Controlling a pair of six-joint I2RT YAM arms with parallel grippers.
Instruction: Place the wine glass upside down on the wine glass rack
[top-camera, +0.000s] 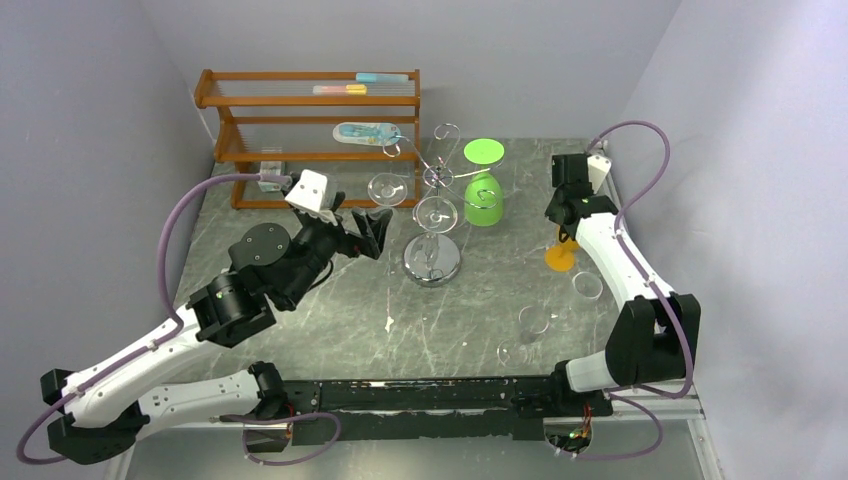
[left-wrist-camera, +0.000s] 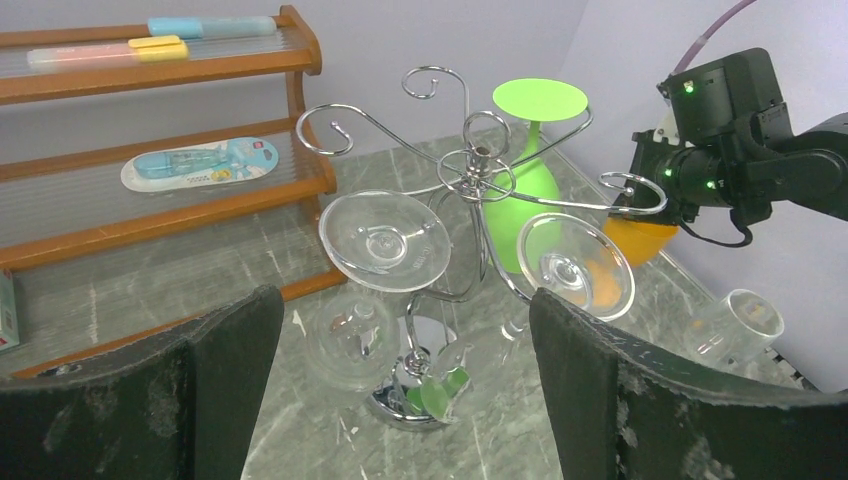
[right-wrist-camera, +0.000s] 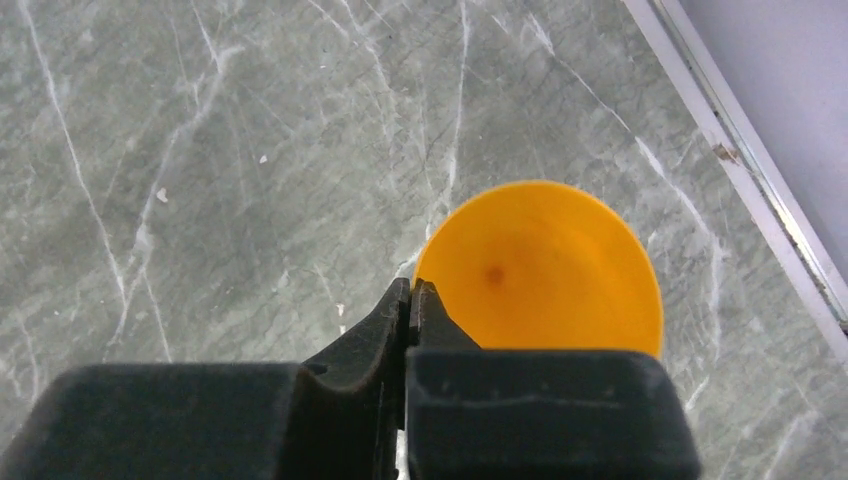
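My right tool (right-wrist-camera: 410, 292), lower centre, is pinched closed at the edge of the orange wine glass (right-wrist-camera: 545, 265); I'd confirm the hold before lifting.

Robot lab test cell. Table (top-camera: 340, 330) with marble-look top, boxed in by bare pale-grey walls (top-camera: 80, 100) on three sides. Left arm (top-camera: 150, 360) and right arm (top-camera: 620, 250), white and black, bolted to black rail (top-camera: 420, 395) at near edge. Purple hose (top-camera: 645, 124) loops from right wrist, another from left. Green status lights (left-wrist-camera: 688, 88) glow on right wrist. Tabletop holds staged props: wooden shelf (top-camera: 300, 100) with packaged items (top-camera: 365, 133), chrome rack (top-camera: 432, 262), green glass (top-camera: 484, 200), orange glass (top-camera: 560, 257), clear glasses (top-camera: 588, 285).
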